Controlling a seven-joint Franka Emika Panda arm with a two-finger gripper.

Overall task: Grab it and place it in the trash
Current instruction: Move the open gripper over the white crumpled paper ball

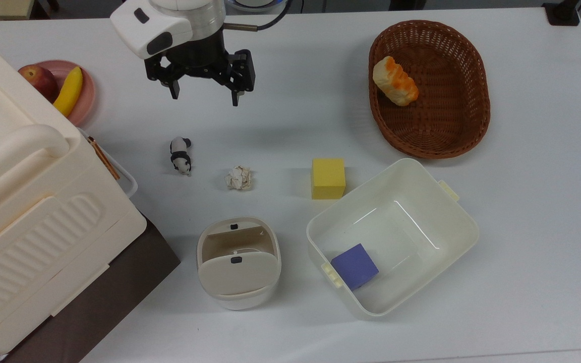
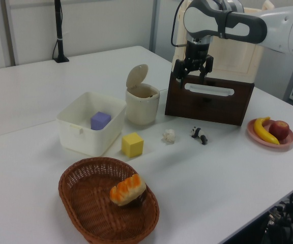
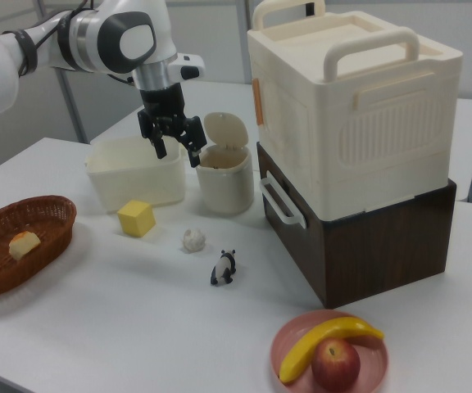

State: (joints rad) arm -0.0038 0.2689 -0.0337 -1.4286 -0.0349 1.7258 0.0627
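A small crumpled off-white paper ball (image 1: 239,178) (image 2: 169,135) (image 3: 193,239) lies on the white table between a panda figurine (image 1: 180,155) and a yellow cube (image 1: 328,178). The trash (image 1: 238,262) (image 2: 142,99) (image 3: 225,169), a small cream bin with its flap lid swung up, stands just below the paper ball in the top view. My gripper (image 1: 205,96) (image 2: 193,76) (image 3: 178,151) hangs open and empty in the air, well above the table, toward the top view's upper left of the ball.
A lidless white tub (image 1: 447,237) holds a purple cube (image 1: 355,265). A brown wicker basket (image 1: 464,136) holds a bread piece. A big cream ribbed box (image 1: 23,212) sits on a dark brown box at the top view's left. A pink plate (image 1: 86,96) carries an apple and banana.
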